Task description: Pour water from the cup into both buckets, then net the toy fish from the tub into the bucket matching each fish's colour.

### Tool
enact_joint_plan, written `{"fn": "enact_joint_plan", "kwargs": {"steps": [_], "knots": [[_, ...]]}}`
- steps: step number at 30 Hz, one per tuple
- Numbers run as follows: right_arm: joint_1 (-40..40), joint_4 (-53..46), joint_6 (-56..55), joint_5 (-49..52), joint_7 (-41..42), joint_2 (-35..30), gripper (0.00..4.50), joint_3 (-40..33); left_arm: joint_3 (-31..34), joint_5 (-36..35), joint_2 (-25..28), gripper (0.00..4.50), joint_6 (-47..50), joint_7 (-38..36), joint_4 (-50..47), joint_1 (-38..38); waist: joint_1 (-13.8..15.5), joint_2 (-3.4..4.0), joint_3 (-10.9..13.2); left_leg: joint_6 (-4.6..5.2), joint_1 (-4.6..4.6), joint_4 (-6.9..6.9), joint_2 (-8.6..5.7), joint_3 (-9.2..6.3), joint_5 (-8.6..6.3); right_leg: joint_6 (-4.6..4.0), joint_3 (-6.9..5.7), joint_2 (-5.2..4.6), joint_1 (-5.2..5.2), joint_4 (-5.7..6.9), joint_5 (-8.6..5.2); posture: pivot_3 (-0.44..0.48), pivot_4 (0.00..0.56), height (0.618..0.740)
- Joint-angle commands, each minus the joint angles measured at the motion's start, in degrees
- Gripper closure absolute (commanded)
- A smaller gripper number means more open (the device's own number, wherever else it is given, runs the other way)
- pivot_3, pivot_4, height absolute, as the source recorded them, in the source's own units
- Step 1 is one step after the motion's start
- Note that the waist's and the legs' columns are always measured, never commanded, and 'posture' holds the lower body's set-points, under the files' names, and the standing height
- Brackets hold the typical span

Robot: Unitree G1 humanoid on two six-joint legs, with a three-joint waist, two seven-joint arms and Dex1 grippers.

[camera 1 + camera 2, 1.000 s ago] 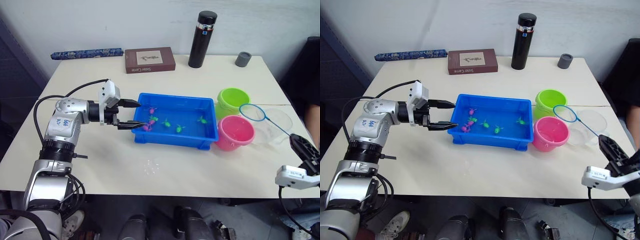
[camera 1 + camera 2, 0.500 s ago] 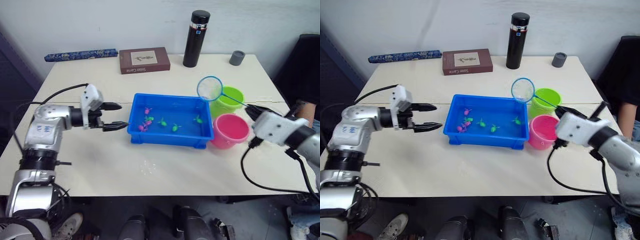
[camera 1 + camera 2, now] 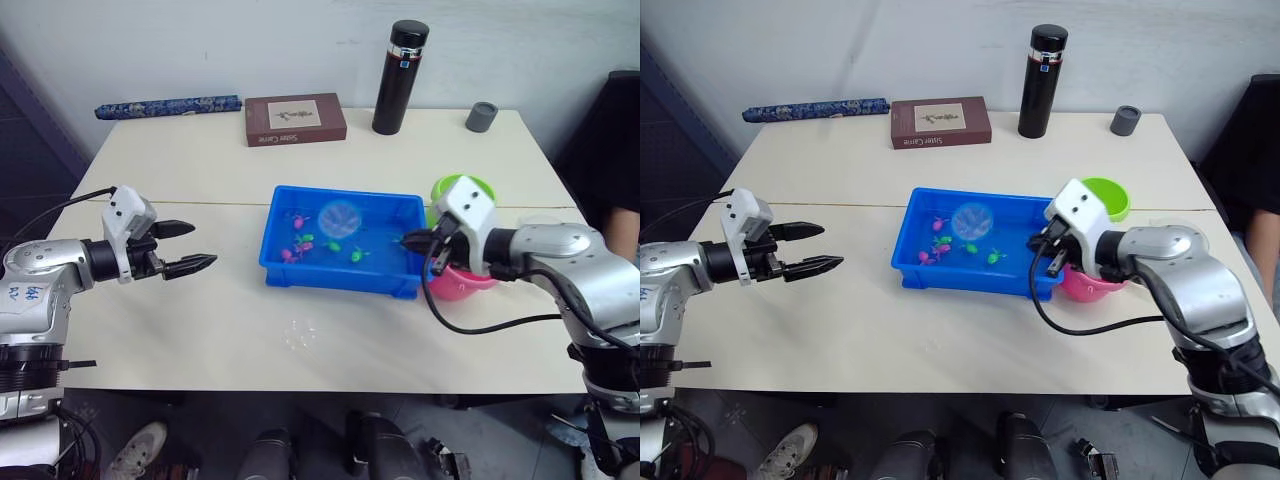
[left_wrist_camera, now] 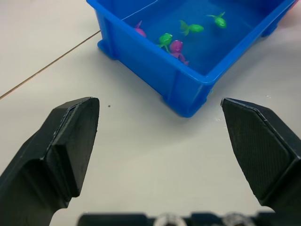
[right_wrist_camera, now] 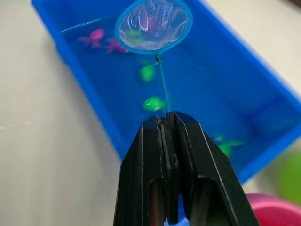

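The blue tub (image 3: 340,283) sits mid-table with several green and pink toy fish (image 3: 333,245) in its water. The net (image 3: 340,217) hangs with its hoop low over the tub's middle, above the fish (image 5: 146,72). My right gripper (image 3: 412,240) is shut on the net's thin handle at the tub's right end. Behind that wrist stands the green bucket (image 3: 462,186); the pink bucket (image 3: 452,285) peeks out below it. My right arm hides the cup. My left gripper (image 3: 200,246) is open and holds nothing, a short way left of the tub (image 4: 188,89).
Along the table's far edge stand a black flask (image 3: 400,78), a small grey cup (image 3: 482,116), a brown book (image 3: 296,119) and a blue patterned roll (image 3: 168,106). A person in dark clothing (image 3: 622,140) sits at the right edge.
My right arm has come in from the table's right front corner and carried the net left over the tub. My left gripper has drawn back from the tub's left wall.
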Motion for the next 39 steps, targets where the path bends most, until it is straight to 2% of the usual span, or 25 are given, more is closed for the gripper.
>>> {"fn": "enact_joint_plan", "kwargs": {"steps": [1, 13, 23, 39], "knots": [[-2.50, 0.38, 1.58, 0.15, -0.02, -0.31, 4.50, 1.45, 2.09, -1.85, 0.69, 0.04, 1.10, 1.31, -4.11, 0.86, -0.12, 0.00, 0.00, 0.00, 0.01, 0.00, 0.00, 0.01, 0.00, 0.00, 0.00, 0.00, 0.00, 0.00, 0.00, 0.000, 0.150, 0.740], [-5.00, 3.26, 1.25, -1.77, 1.91, -2.73, 4.50, 7.70, 1.95, -3.43, 0.42, 0.04, 2.38, 3.69, -7.41, 2.63, -0.14, 0.00, 0.00, -0.02, 0.00, -0.03, 0.00, 0.02, -0.01, 0.00, 0.00, 0.01, -0.03, -0.01, 0.00, 0.000, 0.150, 0.740], [-7.39, 7.74, -4.10, -8.10, 5.12, -5.31, 4.50, 14.09, 2.71, -5.03, 0.34, 0.04, 2.52, 5.14, -9.60, 4.95, -0.20, 0.00, 0.00, -0.05, 0.00, -0.06, 0.01, 0.02, -0.02, -0.01, 0.00, 0.01, -0.06, -0.04, -0.01, 0.000, 0.150, 0.740], [-8.67, 10.57, -5.56, -12.47, 5.99, -1.37, 4.50, 16.48, 3.59, -6.00, 1.24, 0.04, 2.44, 5.73, -10.63, 6.04, -0.22, 0.00, 0.00, -0.06, 0.00, -0.07, 0.01, 0.01, -0.03, -0.02, 0.00, 0.01, -0.06, -0.05, -0.01, 0.000, 0.150, 0.740]]}}
